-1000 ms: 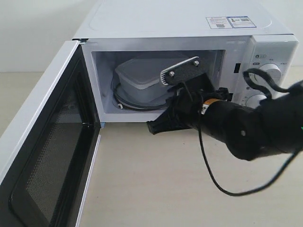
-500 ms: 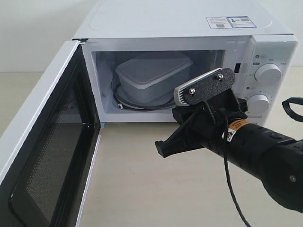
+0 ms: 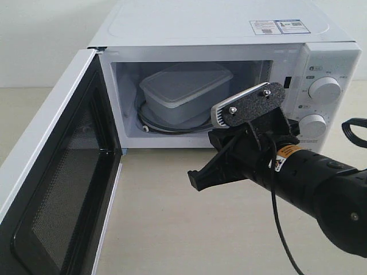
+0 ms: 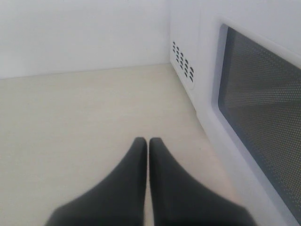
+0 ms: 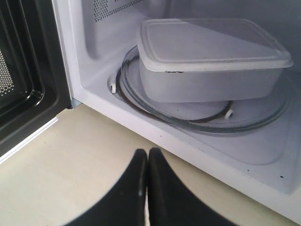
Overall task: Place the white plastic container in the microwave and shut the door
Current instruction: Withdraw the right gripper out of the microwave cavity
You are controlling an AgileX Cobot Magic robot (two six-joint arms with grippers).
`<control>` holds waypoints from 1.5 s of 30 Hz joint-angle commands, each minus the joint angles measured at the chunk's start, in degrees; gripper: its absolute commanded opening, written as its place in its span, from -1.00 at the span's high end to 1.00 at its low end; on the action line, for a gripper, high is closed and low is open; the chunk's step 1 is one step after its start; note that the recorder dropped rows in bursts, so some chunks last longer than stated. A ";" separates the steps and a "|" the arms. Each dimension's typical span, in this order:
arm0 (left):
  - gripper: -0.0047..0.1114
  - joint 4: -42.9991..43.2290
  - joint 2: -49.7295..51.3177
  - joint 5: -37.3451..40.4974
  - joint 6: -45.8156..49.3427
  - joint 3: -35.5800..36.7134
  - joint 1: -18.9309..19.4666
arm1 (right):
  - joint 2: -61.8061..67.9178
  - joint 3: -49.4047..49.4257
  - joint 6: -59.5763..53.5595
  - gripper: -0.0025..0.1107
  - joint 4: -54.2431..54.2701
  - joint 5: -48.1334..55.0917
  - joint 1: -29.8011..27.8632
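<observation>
Withdrawn from the cavity mouth since a second ago, the right pincer (image 3: 196, 178) now sits outside the microwave (image 3: 189, 23) and has not shifted over the last half second.

Exterior view: the container (image 3: 183, 89) lies inside the cavity, lid on. The door (image 3: 57, 189) stands wide open, mesh face toward the camera. Placement appears complete; closing the door is what is left.

Left wrist view: the left pincer (image 4: 148, 141) is fully closed and empty, above the bare worktop (image 4: 70, 117). The door's outer face (image 4: 254, 108) is just beside it – probably a convenient position for pushing the door to.

Right wrist view: the right pincer (image 5: 148, 153) has its jaws pressed together and grips nothing. It hangs over the worktop in front of the cavity sill. The container (image 5: 211, 56) rests on the turntable (image 5: 188, 117) ahead of the pincer – apart from it, with the sill between.
</observation>
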 commanded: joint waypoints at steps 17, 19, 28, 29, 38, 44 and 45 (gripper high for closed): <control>0.85 -0.48 -0.10 -0.04 0.13 0.21 0.08 | -0.45 0.34 -4.90 0.96 -0.08 -0.32 0.15; 0.85 -0.48 -0.10 -0.04 0.13 0.21 0.08 | -0.45 0.34 -4.90 0.96 -0.08 -0.87 0.15; 0.85 -0.48 -0.10 -0.04 0.13 0.21 0.08 | -2.14 0.34 -3.84 0.96 -0.08 1.87 0.15; 0.85 -0.48 -0.10 -0.04 0.13 0.21 0.08 | -2.93 0.34 -3.84 0.96 -0.08 2.97 0.15; 0.85 -0.48 -0.10 -0.04 0.13 0.21 0.08 | -10.92 0.34 -8.42 0.96 -0.08 9.02 0.15; 0.85 -0.48 -0.10 -0.04 0.13 0.21 0.08 | -16.71 0.80 -8.15 0.96 0.17 12.30 -2.03; 0.85 -0.48 -0.10 -0.04 0.13 0.21 0.08 | -17.98 0.90 -6.84 0.96 0.17 13.84 -3.23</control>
